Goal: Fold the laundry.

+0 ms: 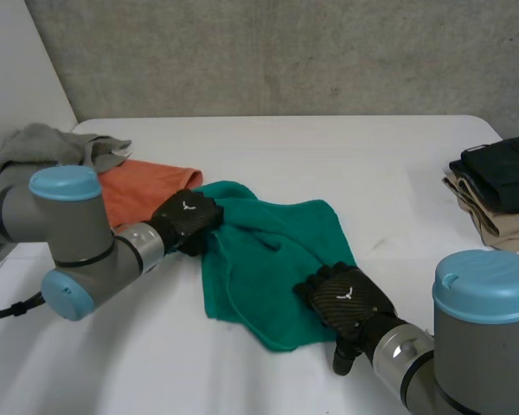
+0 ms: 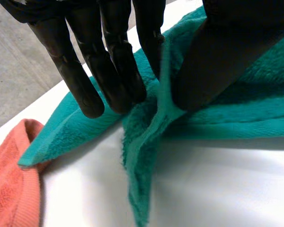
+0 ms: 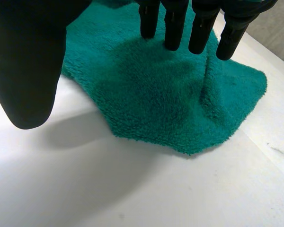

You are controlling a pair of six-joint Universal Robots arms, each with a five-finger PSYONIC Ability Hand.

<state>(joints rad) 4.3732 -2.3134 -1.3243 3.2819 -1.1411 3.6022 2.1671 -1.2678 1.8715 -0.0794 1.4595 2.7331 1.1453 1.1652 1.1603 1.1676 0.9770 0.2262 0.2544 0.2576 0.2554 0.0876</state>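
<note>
My left hand [image 1: 188, 220] grips the green towel [image 1: 268, 251]. In the left wrist view its fingers [image 2: 109, 71] run straight down one side of a raised ridge of the cloth and the thumb [image 2: 217, 61] presses on the other side, so the fold is pinched between them. This grip is at the towel's edge nearest the orange cloth [image 1: 143, 192].

My right hand [image 1: 346, 298] is released. In the right wrist view its fingers [image 3: 173, 28] are straight and spread over the towel's near part, with the thumb [image 3: 28, 71] held wide out over bare bench. I cannot tell whether the fingertips touch the pile.

Each hand has a small white mark on its back, too small for me to read.

The towel is a thick, fluffy terry in deep teal-green with a flat woven band along its hem. It lies crumpled and partly doubled over in the middle of the white bench [image 1: 329, 164], between my two hands.

The orange cloth lies just beside the towel's far left corner, and a grey cloth [image 1: 43, 147] is heaped behind it. A stack of folded clothes [image 1: 497, 190], dark over tan, sits well apart at the bench's right edge.
</note>
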